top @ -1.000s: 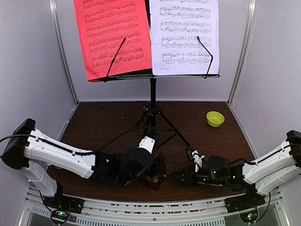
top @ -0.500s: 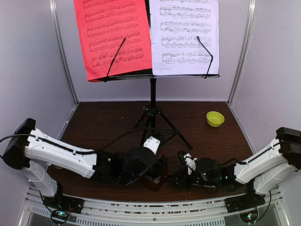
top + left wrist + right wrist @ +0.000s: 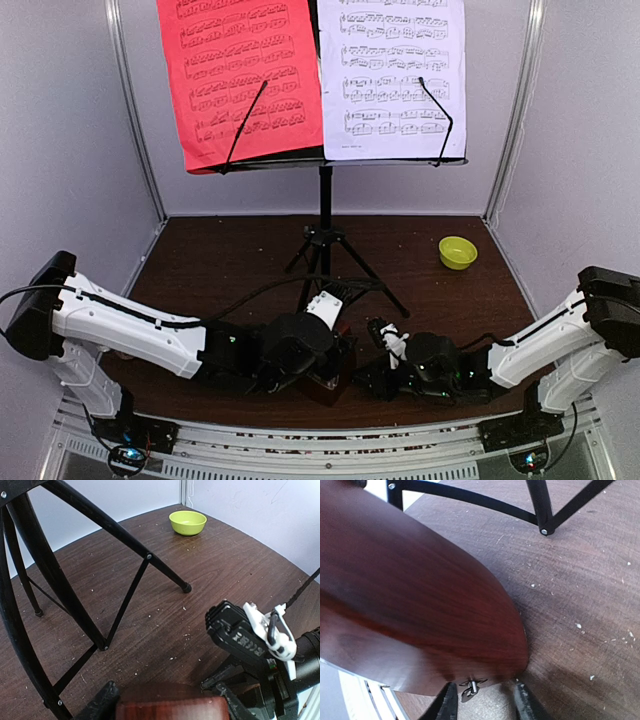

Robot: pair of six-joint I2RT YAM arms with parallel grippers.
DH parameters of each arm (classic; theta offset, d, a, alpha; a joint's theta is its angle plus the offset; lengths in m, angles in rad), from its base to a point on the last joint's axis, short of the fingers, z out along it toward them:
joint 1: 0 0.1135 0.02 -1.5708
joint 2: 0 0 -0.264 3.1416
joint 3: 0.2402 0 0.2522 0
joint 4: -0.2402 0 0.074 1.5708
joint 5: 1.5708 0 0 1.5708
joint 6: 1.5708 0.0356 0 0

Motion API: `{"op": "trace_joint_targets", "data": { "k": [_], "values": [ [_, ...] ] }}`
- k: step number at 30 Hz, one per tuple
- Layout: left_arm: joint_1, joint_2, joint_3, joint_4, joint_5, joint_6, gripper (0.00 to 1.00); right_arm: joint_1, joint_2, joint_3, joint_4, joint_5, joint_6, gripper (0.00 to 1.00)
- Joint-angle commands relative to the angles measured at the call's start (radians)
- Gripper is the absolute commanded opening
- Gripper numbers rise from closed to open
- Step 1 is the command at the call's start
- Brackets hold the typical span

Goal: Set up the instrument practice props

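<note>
In the left pincer (image 3: 167,706) the brown metronome (image 3: 420,605) sits clenched; just beside it the right pincer (image 3: 485,704) is closing, the metronome's small key (image 3: 470,686) inside its gap.

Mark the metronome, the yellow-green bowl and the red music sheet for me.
metronome (image 3: 420,605), right wrist view, its polished wooden side.
yellow-green bowl (image 3: 188,529), left wrist view, its outer wall.
red music sheet (image 3: 240,80), top external view, middle of the page.

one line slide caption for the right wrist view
Close-up: right gripper straddling the small metal key on the brown metronome, music stand legs behind
</note>
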Motion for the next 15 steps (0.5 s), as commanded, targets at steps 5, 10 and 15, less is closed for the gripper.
{"op": "trace_joint_targets", "data": {
  "k": [5,10,15],
  "values": [
    [-0.003,-0.075,0.047,0.125,-0.029,0.045,0.19,0.004,-0.014,0.009,-0.027,0.048,0.009,0.29],
    [-0.002,-0.085,0.046,0.130,-0.030,0.058,0.19,0.006,-0.018,0.009,-0.028,0.043,0.007,0.31],
    [-0.003,-0.089,0.046,0.128,-0.030,0.061,0.18,0.006,-0.050,-0.014,-0.009,0.037,0.003,0.43]
  ]
}}
